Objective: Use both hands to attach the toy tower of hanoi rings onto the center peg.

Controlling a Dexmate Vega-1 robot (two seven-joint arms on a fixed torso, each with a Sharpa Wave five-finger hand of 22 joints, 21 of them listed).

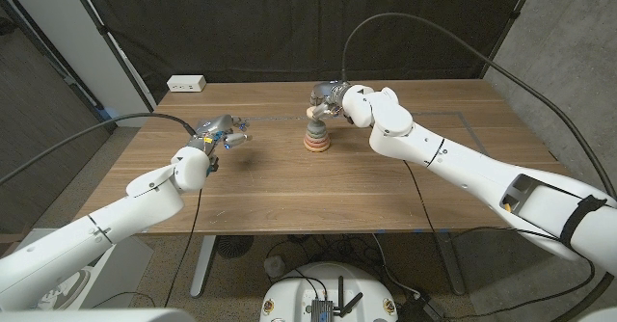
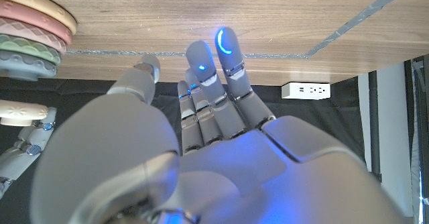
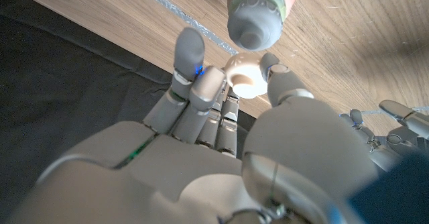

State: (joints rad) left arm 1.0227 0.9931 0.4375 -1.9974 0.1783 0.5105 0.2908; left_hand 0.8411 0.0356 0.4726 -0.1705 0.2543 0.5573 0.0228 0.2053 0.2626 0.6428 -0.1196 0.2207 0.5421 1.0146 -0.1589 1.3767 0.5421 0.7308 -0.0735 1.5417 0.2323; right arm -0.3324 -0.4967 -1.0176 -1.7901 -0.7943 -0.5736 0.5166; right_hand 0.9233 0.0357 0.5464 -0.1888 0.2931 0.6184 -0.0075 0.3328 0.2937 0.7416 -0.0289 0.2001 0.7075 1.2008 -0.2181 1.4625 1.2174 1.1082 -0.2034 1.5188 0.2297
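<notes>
The stack of pastel rings stands on its peg at the table's far middle; in the left wrist view the stack has pink and green layers. My right hand hovers just above it and pinches a small cream ring between thumb and fingers. The stack's grey-green top lies close beyond that ring. The cream ring also appears beside the stack. My left hand hangs over the table to the left of the stack, fingers stretched out and holding nothing.
A white power strip lies at the table's far left edge, also in the left wrist view. A taped outline marks the wood on the right. A black curtain hangs behind the table.
</notes>
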